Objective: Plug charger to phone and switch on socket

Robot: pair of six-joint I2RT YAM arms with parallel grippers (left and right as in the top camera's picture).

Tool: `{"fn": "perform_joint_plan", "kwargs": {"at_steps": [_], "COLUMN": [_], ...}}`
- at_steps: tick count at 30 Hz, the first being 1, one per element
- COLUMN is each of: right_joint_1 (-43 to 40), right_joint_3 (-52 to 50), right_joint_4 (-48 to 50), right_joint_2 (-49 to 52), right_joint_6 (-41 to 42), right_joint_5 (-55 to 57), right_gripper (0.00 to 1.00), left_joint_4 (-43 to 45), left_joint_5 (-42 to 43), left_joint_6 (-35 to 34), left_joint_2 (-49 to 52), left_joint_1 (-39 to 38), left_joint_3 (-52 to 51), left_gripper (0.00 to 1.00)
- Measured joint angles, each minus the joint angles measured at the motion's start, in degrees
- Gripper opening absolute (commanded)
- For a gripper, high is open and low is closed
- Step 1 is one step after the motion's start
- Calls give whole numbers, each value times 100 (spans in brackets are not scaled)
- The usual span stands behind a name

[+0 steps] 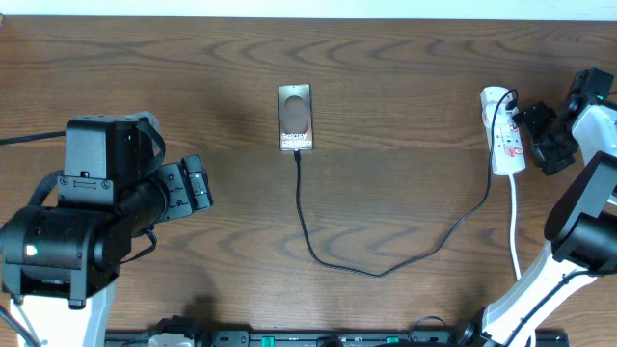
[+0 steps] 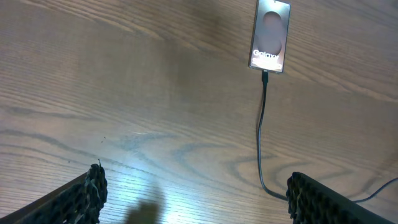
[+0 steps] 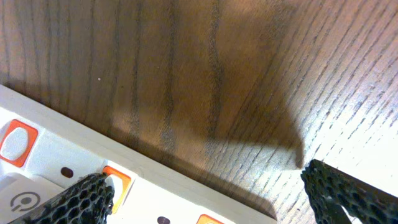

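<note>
The charger cable (image 1: 307,226) already looks pushed into the bottom of the phone (image 1: 295,118). The phone lies flat near the far edge of the table (image 1: 405,87), about halfway along it. So I think the step now is turning on the power strip (image 1: 504,135), which lies by the far right corner.

The right gripper (image 1: 540,137) hovers just beside the strip, on the side toward the right edge. Its two fingers are spread wide and hold nothing. In the right wrist view one finger (image 3: 87,194) hangs over the strip, right next to an orange switch (image 3: 118,177) — I cannot tell if it touches.

To do this well, I would pick the switch for the hole where the cable goes in. The close view does not show which one that is, so it needs care. Push with one fingertip, straight down and softly. The strip looks light and could slide or tip if it is pushed from the side.

The left gripper (image 1: 198,185) is well apart, near the left edge. It is wide open too, and empty. It is not in the way.

What could get in the way is the black cable, which runs up along the strip near its far end. There is also the white cord (image 1: 514,222), which trails toward the near edge close to the right arm — a finger could catch on either one.
</note>
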Motion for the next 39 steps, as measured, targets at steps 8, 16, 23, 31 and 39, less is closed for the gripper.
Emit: {"fn": "perform_joint_plan", "kwargs": {"at_steps": [8,16,23,31,39], "right_joint_1": [-2,-9,-17,-24,-2], "right_joint_3": [0,0,2,2,-7], "right_joint_4": [2,13,13,-2,-63], "right_joint_2": [0,0,0,-2,-11], "right_joint_6": [-129,-219,-282,-326,-367], "right_joint_5": [-4,-66,-157,-177,-236], "right_gripper": [99,99,99,99,99], "left_joint_4": [0,0,0,0,0], "left_joint_5": [-2,-2,-2,-2,-2], "left_joint_6": [0,0,0,2,2], "left_joint_2": [0,0,0,0,0], "left_joint_1": [0,0,0,0,0], "left_joint_3": [0,0,0,0,0], "left_gripper": [91,92,91,92,91]}}
